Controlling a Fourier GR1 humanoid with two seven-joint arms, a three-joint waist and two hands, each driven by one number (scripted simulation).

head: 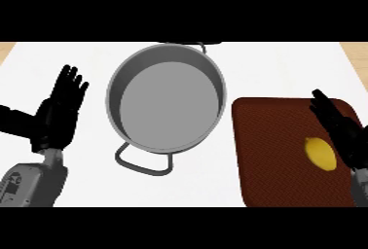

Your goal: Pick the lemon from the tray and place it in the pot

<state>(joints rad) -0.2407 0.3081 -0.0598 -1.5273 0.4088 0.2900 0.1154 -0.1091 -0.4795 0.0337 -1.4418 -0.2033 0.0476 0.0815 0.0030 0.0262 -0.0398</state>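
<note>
The pot (pixel 167 99) stood on the counter (pixel 86 185), and everything else lay around it. The tray (pixel 280 160) lay to the right of the pot and nearer the robot, apart from its wall. The lemon (pixel 321 153) lay on the tray's right part. The right hand (pixel 343 130) hung above the tray, just beside the lemon. The left hand (pixel 61 112) rested left of the pot.

Pot (pixel 167 99): grey metal, matt, smooth inside. Tray (pixel 277 155): dark brown, fine woven-looking texture, matt. Lemon (pixel 321 153): yellow skin, smooth, slight sheen. Counter (pixel 86 185): white, smooth, matt; light wood at corners.
</note>
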